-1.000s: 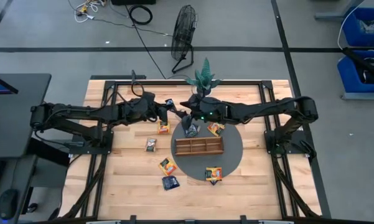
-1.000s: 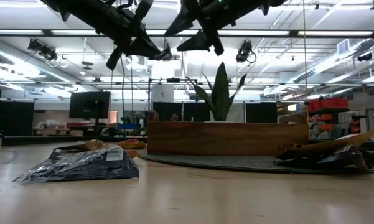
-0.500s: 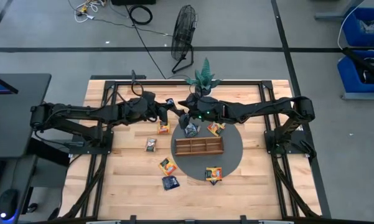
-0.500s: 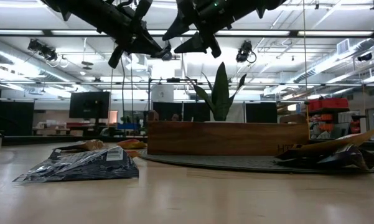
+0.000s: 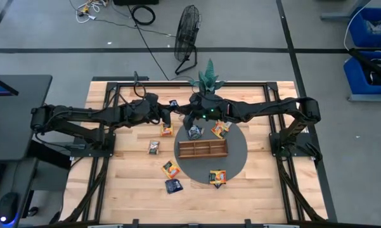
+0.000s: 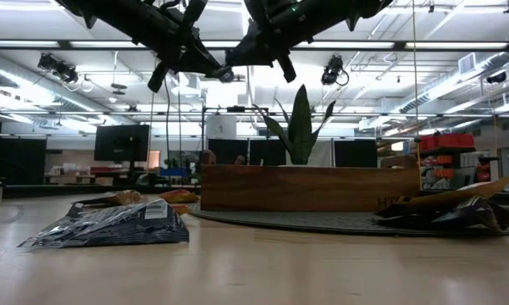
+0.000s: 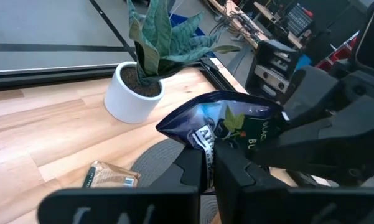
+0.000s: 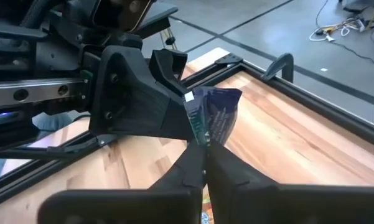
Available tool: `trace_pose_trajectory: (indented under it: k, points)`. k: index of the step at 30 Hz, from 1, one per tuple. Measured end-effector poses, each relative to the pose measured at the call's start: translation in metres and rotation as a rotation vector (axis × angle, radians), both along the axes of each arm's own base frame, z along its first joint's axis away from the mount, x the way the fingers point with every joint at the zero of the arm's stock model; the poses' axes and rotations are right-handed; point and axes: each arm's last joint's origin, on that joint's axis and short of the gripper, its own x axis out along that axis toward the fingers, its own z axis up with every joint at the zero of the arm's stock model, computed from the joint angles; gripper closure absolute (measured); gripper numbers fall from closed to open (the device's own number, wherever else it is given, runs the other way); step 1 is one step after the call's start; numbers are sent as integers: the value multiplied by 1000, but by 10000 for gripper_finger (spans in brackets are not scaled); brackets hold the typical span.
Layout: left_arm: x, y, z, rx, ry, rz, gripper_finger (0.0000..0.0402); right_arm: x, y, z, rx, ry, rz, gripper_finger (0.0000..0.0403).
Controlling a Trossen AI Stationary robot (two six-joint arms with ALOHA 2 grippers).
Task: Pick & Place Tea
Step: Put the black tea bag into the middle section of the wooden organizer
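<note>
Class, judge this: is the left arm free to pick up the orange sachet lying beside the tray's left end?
Probably not yet: the left gripper is shut on a dark blue sachet, which the right gripper also pinches.

Both pincers, left [image 5: 171,114] and right [image 5: 180,116], clamped on one blue sachet [image 7: 227,124], raised off the bench [image 5: 114,183], nose to nose, no gap between. Just behind: potted plant [image 5: 208,79]. Below and in front: tray [image 5: 203,149], with loose sachets [image 5: 167,130] beside it. Open bench well in front of the tray, bar a few sachets [image 5: 171,170] there.
</note>
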Motion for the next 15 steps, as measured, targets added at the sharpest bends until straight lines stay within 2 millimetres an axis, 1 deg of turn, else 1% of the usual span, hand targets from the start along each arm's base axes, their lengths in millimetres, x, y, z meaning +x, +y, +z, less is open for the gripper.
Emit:
trace_pose_trajectory:
  k: [4,6,11,15]
  points:
    - [0,0,0,0,1,-1,380,0,1,0,33,-8,-6,398]
    - [0,0,0,8,4,-2,371,0,0,0,35,-10,-7,399]
    - [0,0,1,42,15,-13,333,-2,1,3,38,-15,-1,401]
    - [-2,0,3,61,14,-21,301,-10,1,14,30,-18,6,402]
